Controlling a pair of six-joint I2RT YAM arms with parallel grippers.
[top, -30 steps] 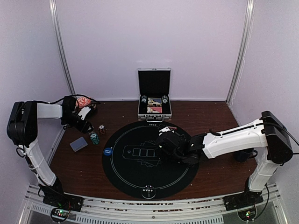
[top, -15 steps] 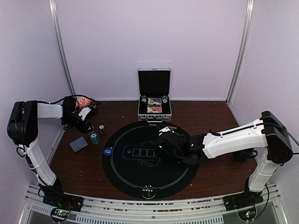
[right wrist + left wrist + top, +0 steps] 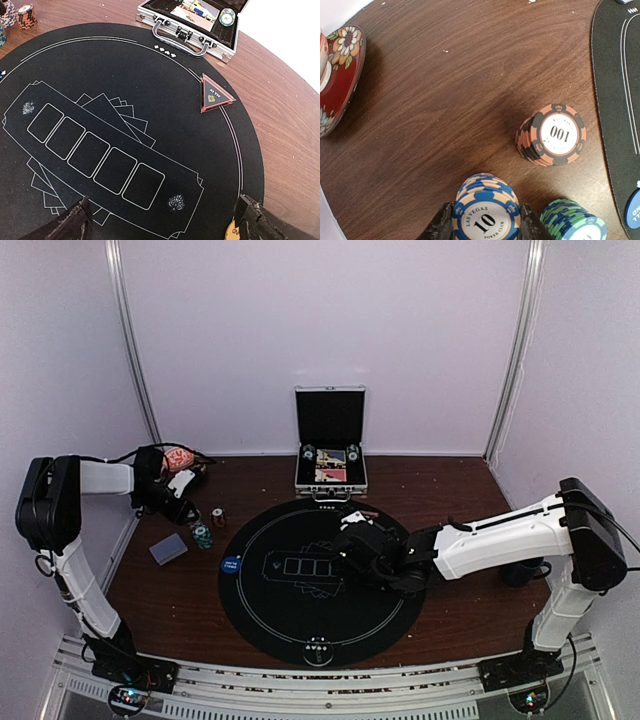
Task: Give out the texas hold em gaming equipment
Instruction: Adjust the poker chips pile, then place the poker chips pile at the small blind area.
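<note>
Three chip stacks stand close together on the worktop (image 3: 445, 100), just left of the black mat (image 3: 620, 75). The left hand (image 3: 487, 227) is clamped on the blue stack (image 3: 486, 212), with a finger (image 3: 442, 225) against each side of its top chip, which is marked 10. The green stack (image 3: 572, 220) sits just beside the blue one, on the mat side. The orange stack (image 3: 551, 134), marked 100, stands a little apart from both. A blue button (image 3: 634, 210) lies on the mat at its left edge. The deck (image 3: 168, 549) rests face down on the worktop, nearer the arm bases than the chips. A red flowered dish (image 3: 340, 75) sits in the far left corner.

Over the middle of the mat hangs the right hand (image 3: 167, 225), its fingers wide apart and holding nothing. A red triangular marker (image 3: 214, 95) reading ALL IN lies on the mat near its far edge. Just beyond that edge stands the open case (image 3: 195, 20), with cards and a chip inside. An orange disc (image 3: 235, 232) shows partly by one finger of the right hand.
</note>
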